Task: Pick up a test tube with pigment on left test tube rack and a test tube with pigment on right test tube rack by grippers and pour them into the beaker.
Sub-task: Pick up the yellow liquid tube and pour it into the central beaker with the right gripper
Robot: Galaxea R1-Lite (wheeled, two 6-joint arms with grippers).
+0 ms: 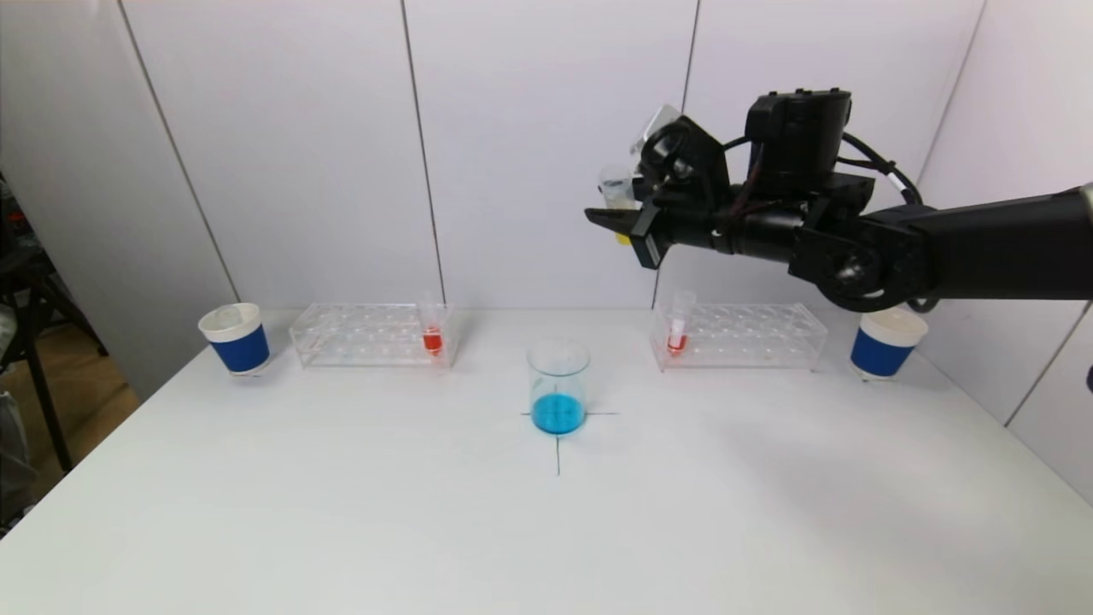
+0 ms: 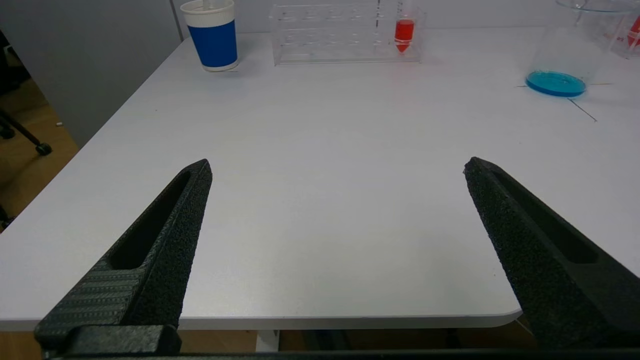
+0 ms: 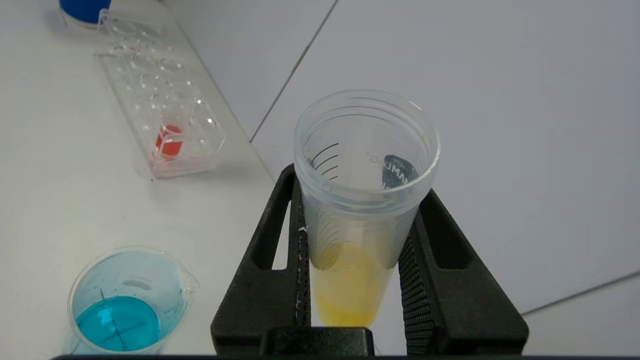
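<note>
1. The right gripper (image 1: pixel 616 224) hung high in the air above the far half of the table (image 1: pixel 341 512), just right of the middle, its fingers (image 3: pixel 272 280) clamped tight on either side of a test tube with yellow pigment (image 3: pixel 357 210).
2. That tube stood upright in the grip, mouth open, the yellow liquid settled in its tapered bottom end.
3. The left gripper (image 2: pixel 337 167) sat low at the near edge of the table on the left side, its fingers (image 2: pixel 165 235) spread wide and holding nothing.
4. The beaker (image 1: pixel 558 387) stood in the middle of the table on a marked cross, with blue liquid in the bottom.
5. The left test tube rack (image 1: pixel 371 335) lay along the far edge on the left, and a tube of red pigment (image 1: pixel 433 329) stood upright in its end nearest the beaker.
6. The right test tube rack (image 1: pixel 739 336) lay along the far edge on the right, with another red-pigment tube (image 1: pixel 679 323) in its end nearest the beaker.
7. A blue-and-white paper cup (image 1: pixel 235 338) stood near the far left corner, just beside the left rack.
8. A second paper cup (image 1: pixel 886 343) stood near the far right corner, just beside the right rack.
</note>
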